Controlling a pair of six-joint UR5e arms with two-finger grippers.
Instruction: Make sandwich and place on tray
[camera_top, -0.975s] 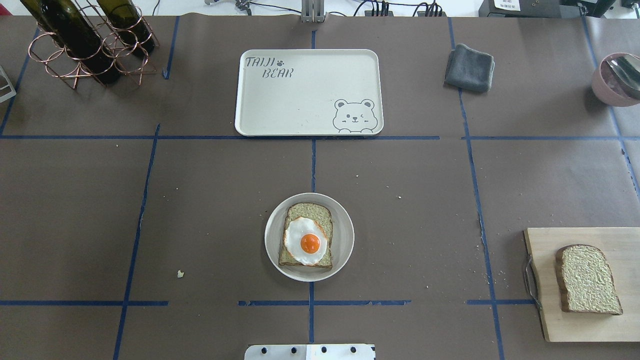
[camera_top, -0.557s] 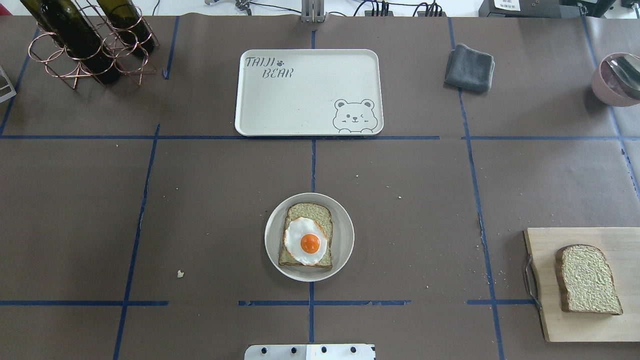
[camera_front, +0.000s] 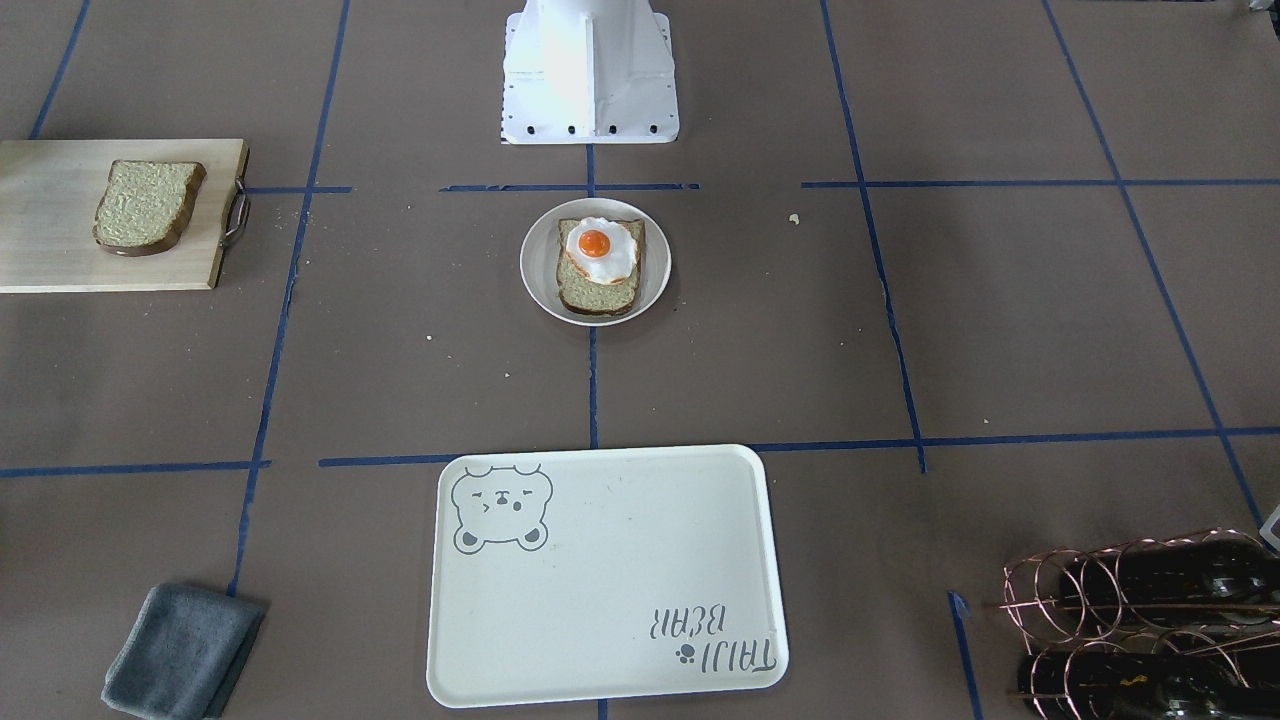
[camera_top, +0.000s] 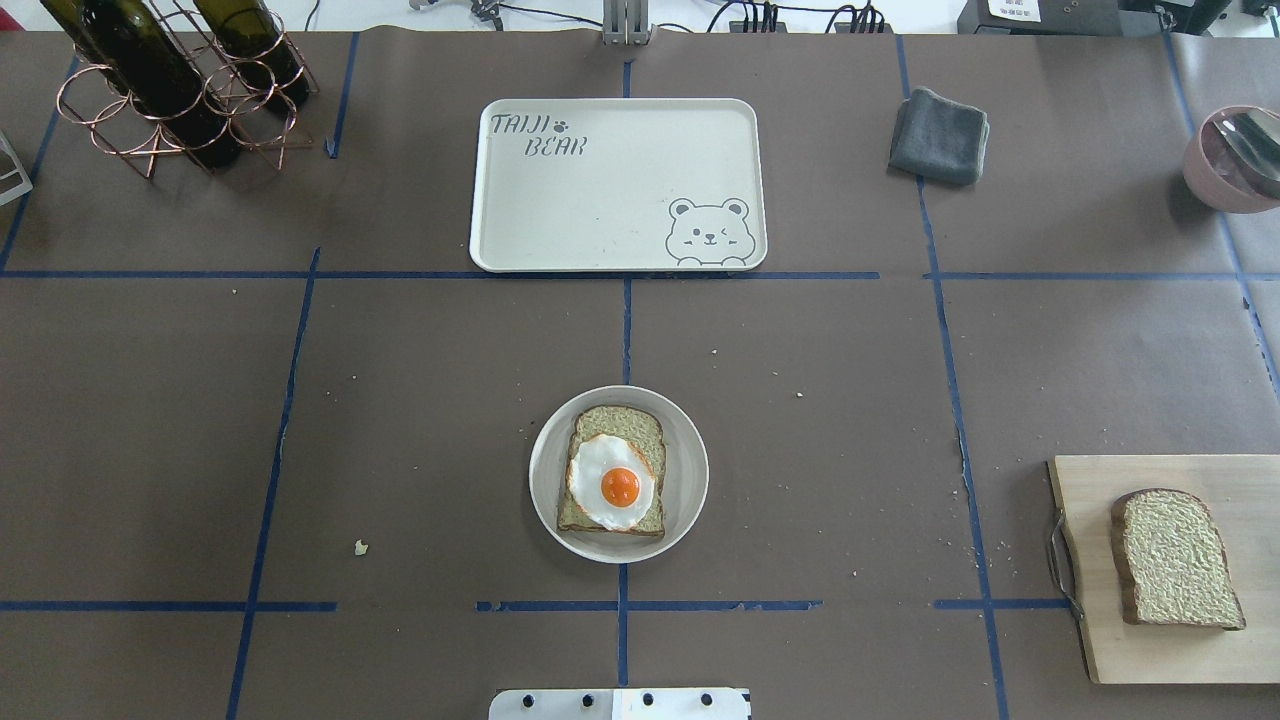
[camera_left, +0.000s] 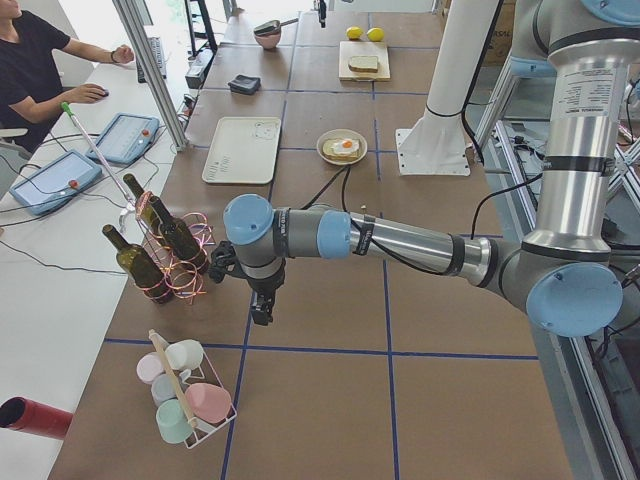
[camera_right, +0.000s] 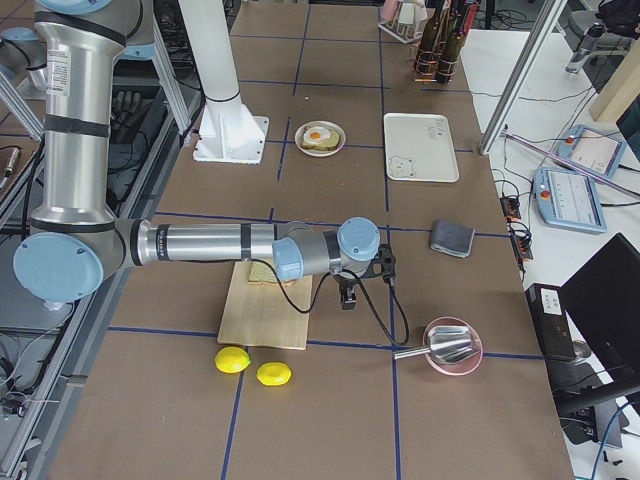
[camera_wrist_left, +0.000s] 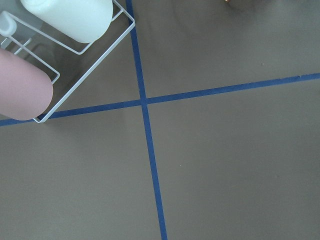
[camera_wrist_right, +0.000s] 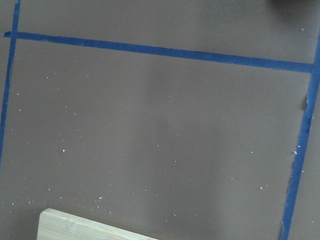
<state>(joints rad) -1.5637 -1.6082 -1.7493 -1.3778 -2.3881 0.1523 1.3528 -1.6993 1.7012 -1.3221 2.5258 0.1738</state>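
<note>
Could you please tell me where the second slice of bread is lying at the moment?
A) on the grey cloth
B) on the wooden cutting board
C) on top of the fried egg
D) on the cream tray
B: the second slice of bread lies flat on the wooden cutting board, apart from the plate, where the fried egg sits uncovered on the other slice.

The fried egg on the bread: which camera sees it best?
The overhead exterior view: the fried egg is largest and fully seen there, lying on the bread in the plate. The front-facing view shows it smaller, the side views tiny, the wrist views not at all.
</note>
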